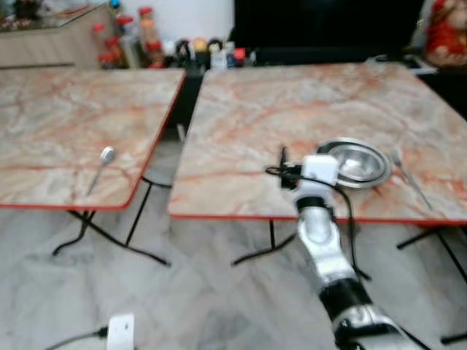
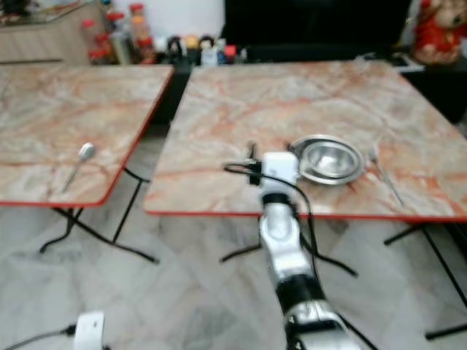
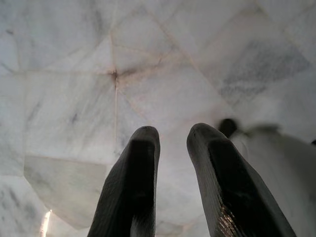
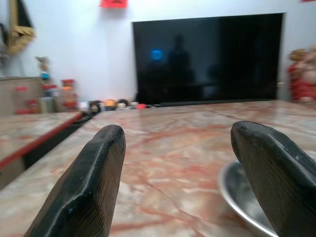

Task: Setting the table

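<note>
1. The scene is viewed from the head's stereo pair, from above and in front, tilted downward onto two marble-patterned tables with red edging (image 1: pixel 306 109) and the pale marble floor (image 1: pixel 190 292).
2. Nearly the same area is covered by both eye views; the round shiny steel bowl (image 2: pixel 330 159) and the metal spoon on the left table (image 1: pixel 102 164) are shared, with contents shifted slightly leftward in the right eye view.
3. The left wrist view is aimed obliquely down along two black fingers (image 3: pixel 133 187) at the floor.
4. The right wrist view is held low and close over the right tabletop, facing a large black television screen (image 4: pixel 207 59); the bowl's rim is shared with the eye views.
</note>
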